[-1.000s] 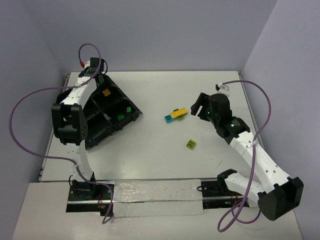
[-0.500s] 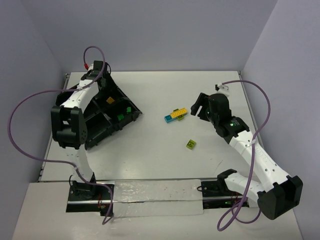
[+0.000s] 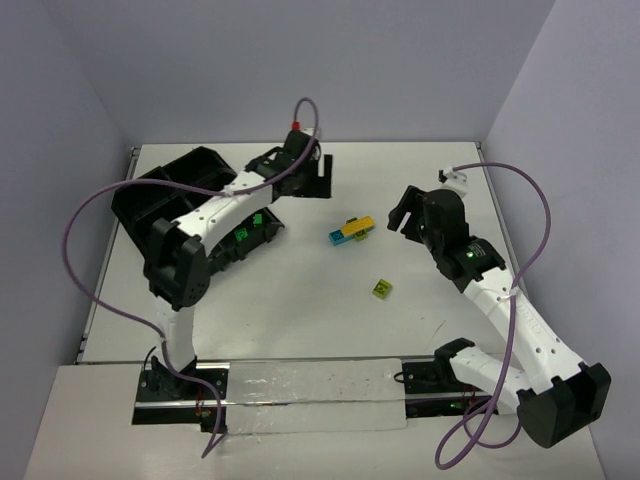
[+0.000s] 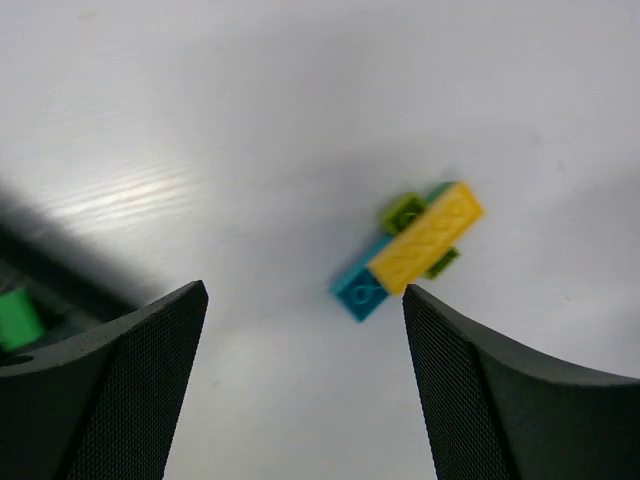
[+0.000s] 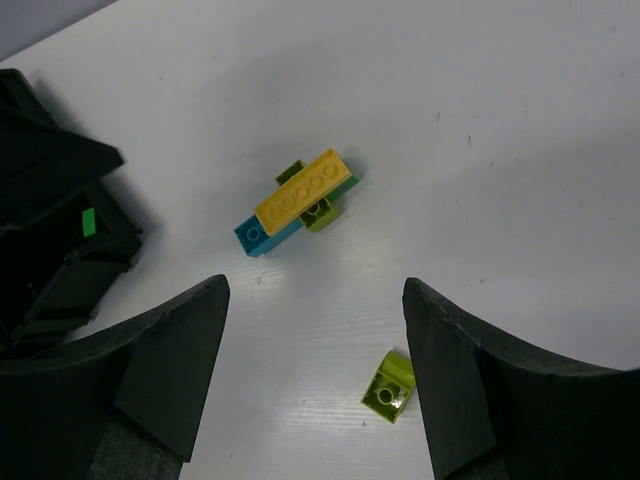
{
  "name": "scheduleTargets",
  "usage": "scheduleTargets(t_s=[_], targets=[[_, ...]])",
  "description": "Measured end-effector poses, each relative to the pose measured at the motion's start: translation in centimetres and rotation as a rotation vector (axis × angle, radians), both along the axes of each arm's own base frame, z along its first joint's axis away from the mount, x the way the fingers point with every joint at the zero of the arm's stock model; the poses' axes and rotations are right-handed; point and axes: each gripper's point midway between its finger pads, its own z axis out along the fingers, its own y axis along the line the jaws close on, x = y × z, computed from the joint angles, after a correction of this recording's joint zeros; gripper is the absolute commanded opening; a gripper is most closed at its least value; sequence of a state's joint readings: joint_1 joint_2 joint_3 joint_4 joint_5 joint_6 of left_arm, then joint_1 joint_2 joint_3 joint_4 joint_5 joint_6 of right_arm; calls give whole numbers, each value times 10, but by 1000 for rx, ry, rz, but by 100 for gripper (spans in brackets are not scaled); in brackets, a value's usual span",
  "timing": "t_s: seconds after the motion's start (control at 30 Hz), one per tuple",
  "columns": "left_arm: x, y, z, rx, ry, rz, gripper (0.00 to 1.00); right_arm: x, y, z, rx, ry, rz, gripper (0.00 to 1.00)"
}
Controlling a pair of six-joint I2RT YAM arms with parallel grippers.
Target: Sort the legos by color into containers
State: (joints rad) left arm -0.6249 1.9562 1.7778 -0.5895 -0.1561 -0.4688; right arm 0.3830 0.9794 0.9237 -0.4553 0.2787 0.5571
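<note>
my left fingers (image 4: 120, 380) hang open and empty, aimed at the stacked yellow, cyan and lime legos (image 4: 425, 238) right of the tray (image 3: 160, 190), poised for a grab; right fingers (image 5: 170, 370) open too, high above the table.

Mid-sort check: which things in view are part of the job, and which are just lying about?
Job: yellow-cyan-lime brick cluster; lone lime brick; green brick in the black tray.
Lying about: purple cables; clear strip along the near edge.
</note>
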Motion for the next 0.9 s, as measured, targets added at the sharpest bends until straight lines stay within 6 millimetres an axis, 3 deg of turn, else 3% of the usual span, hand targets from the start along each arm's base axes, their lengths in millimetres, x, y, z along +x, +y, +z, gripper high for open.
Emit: scheduleTargets(t_s=[0.13, 0.27, 0.4, 0.5, 0.9], targets=[[-10, -61, -20, 18, 11, -195, 90, -4, -4, 6, 1, -16, -12, 78], [-25, -92, -59, 87, 48, -335, 90, -5, -7, 7, -2, -19, -21, 78], [-39, -104, -94, 172, 72, -442, 90, -5, -7, 6, -4, -15, -23, 78], [-42, -113, -107, 222, 59, -500, 88, -5, -7, 6, -4, -14, -23, 78], [-31, -131, -110, 262, -6, -573, 74, -6, -9, 4, -7, -7, -25, 78]])
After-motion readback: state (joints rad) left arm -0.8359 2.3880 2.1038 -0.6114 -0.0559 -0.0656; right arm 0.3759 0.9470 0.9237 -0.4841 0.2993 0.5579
